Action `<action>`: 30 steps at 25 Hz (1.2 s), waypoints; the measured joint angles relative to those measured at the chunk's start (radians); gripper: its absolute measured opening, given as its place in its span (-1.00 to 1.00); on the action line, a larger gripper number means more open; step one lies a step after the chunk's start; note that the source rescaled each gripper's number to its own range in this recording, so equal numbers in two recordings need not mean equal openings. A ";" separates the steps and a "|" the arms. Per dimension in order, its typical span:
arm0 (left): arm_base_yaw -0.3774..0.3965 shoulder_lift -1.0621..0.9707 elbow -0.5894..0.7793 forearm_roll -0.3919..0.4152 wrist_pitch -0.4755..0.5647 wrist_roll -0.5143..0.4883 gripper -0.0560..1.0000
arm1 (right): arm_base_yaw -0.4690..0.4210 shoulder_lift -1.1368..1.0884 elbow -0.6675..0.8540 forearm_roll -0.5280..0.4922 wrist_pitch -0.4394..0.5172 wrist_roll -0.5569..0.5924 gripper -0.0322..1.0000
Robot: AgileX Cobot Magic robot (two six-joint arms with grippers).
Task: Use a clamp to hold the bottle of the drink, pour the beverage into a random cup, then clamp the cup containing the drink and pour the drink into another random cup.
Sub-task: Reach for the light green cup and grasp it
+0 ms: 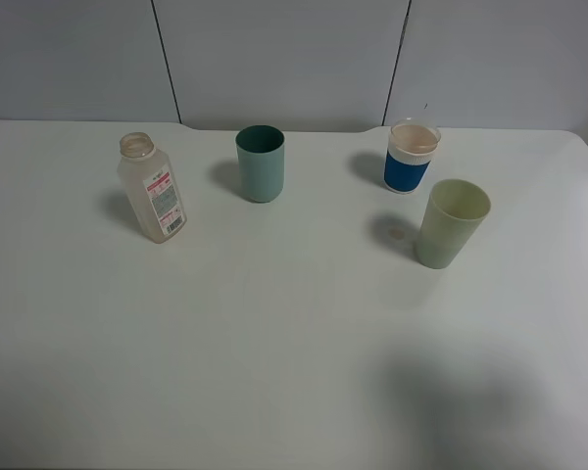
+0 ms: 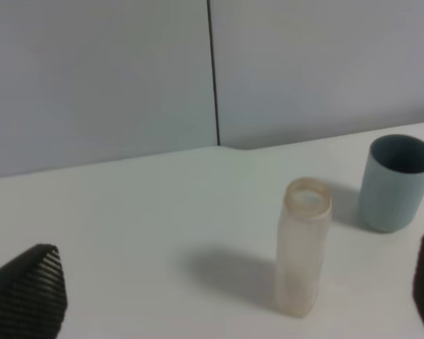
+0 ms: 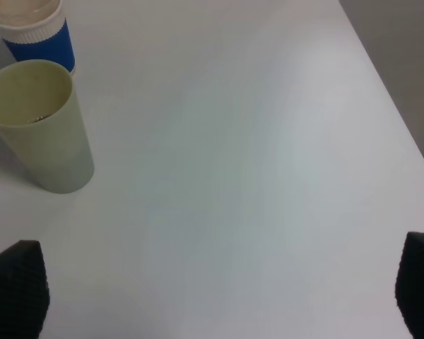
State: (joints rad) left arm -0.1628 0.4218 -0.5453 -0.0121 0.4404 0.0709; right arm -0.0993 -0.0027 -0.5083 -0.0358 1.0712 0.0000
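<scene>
Although neither of our arms shows in the high view, each wrist camera catches the dark ribbed tips of its own fingers at the edges of its picture. Our left gripper (image 2: 230, 293) has its jaws spread wide with only the bare white table (image 1: 274, 343) between them; it holds nothing. Ahead of it, clear of both fingers, stands the bottle (image 2: 302, 247), upright and uncapped. Whether anything is left inside its translucent body we cannot tell. From the high camera we see it on the left part of the table, its white label with red print turned toward that camera. Beside it, toward the middle, stands the dark teal tumbler (image 1: 261, 164), upright.

Our right gripper (image 3: 215, 282) is likewise spread wide and empty over bare tabletop. The pale yellow-green tumbler (image 3: 42, 127) stands upright off to one side of it, clear of both fingers. We make out only a small dark trace at its bottom. Just behind that tumbler, close but apart from it, sits the blue-banded clear cup (image 3: 35, 32), and a pale tan liquid (image 3: 21, 7) shows in its upper part, above the band. From the high camera these two cups are on the right part of the table, well apart from the bottle, with the teal tumbler between the two groups.
</scene>
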 joint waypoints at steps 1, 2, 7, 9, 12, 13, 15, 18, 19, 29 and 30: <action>0.000 -0.022 0.000 0.012 0.017 -0.017 1.00 | 0.000 0.000 0.000 0.000 0.000 0.000 0.91; 0.000 -0.051 0.000 0.024 0.051 -0.043 1.00 | 0.000 0.000 0.000 0.000 0.000 0.000 0.91; 0.000 -0.169 -0.023 0.090 0.208 -0.149 1.00 | 0.000 0.000 0.000 0.000 0.000 0.000 0.91; 0.000 -0.204 -0.030 0.090 0.268 -0.160 1.00 | 0.000 0.000 0.000 0.000 0.000 0.000 0.91; 0.000 -0.258 -0.032 0.092 0.343 -0.162 1.00 | 0.000 0.000 0.000 0.000 0.000 0.000 0.91; 0.000 -0.277 -0.032 0.098 0.372 -0.162 1.00 | 0.000 0.000 0.000 0.000 0.000 0.000 0.91; 0.000 -0.306 -0.033 0.108 0.420 -0.162 1.00 | 0.000 0.000 0.000 0.000 0.000 0.000 0.91; 0.000 -0.337 -0.033 0.113 0.494 -0.162 1.00 | 0.000 0.000 0.000 0.000 0.000 0.000 0.91; 0.000 -0.337 -0.033 0.113 0.494 -0.162 1.00 | 0.000 0.000 0.000 0.000 0.000 0.000 0.91; 0.188 -0.418 -0.026 0.111 0.577 -0.131 1.00 | 0.000 0.000 0.000 0.000 0.000 0.000 0.91; 0.196 -0.425 -0.017 0.102 0.581 -0.128 1.00 | 0.000 0.000 0.000 0.000 0.000 0.000 0.91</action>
State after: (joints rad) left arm 0.0331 -0.0036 -0.5627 0.0898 1.0216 -0.0567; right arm -0.0993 -0.0027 -0.5083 -0.0358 1.0712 0.0000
